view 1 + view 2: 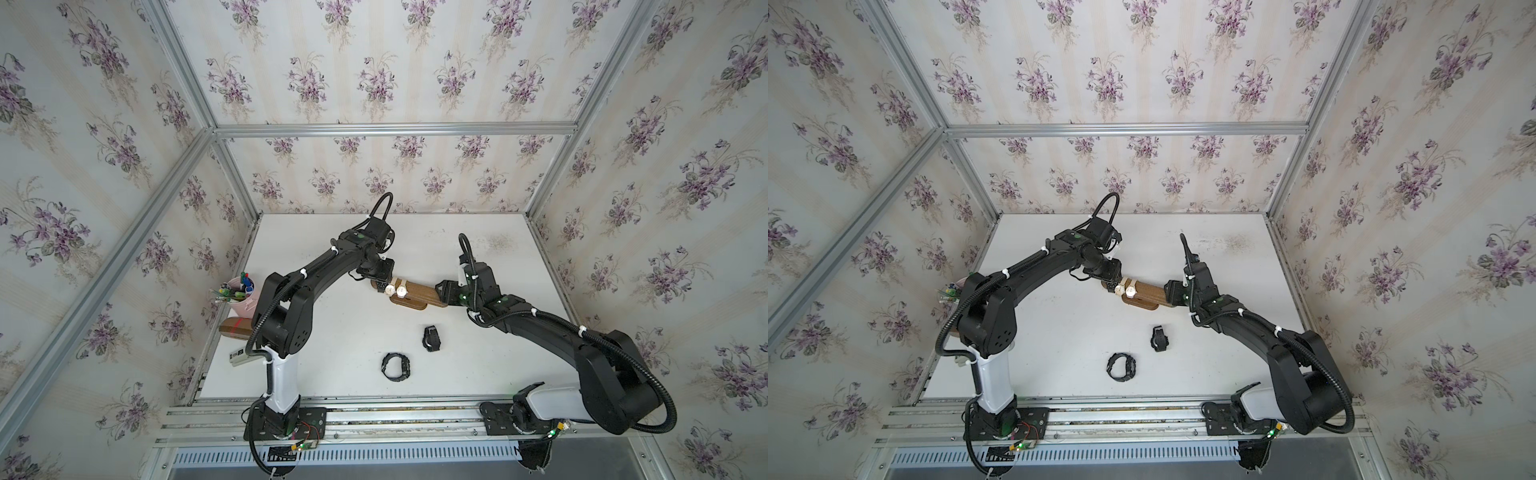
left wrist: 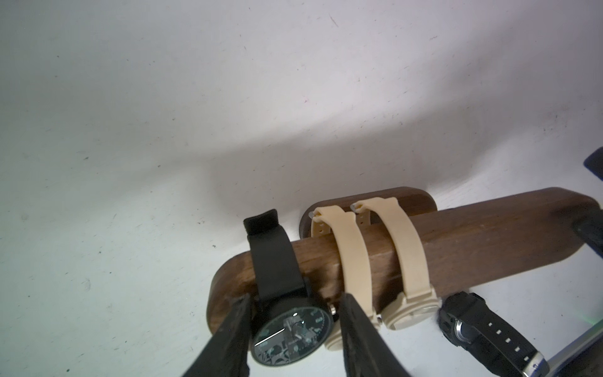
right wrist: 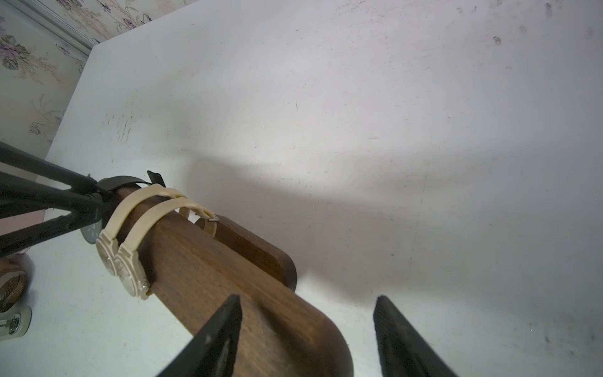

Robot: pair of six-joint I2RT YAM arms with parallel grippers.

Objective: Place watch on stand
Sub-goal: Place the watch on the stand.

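Because the black watch point(image 2: 290, 333) is barely looped over the rounded end of the stand point(image 2: 456, 248), low centre in the left wrist view, your left fingers point(image 2: 228, 336) clasp its case; your right fingers point(image 3: 215, 342), spread unclenched, straddle the opposite end, likely to steady it.

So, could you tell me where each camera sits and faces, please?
Top views: high over the robot, looking down at the table; both arms show.
Left wrist: on that arm, facing the black watch flanked by the left hand.
Right wrist: on that arm, looking along the stand past the open right hand.
Shared: the beige watches, in both wrist views.
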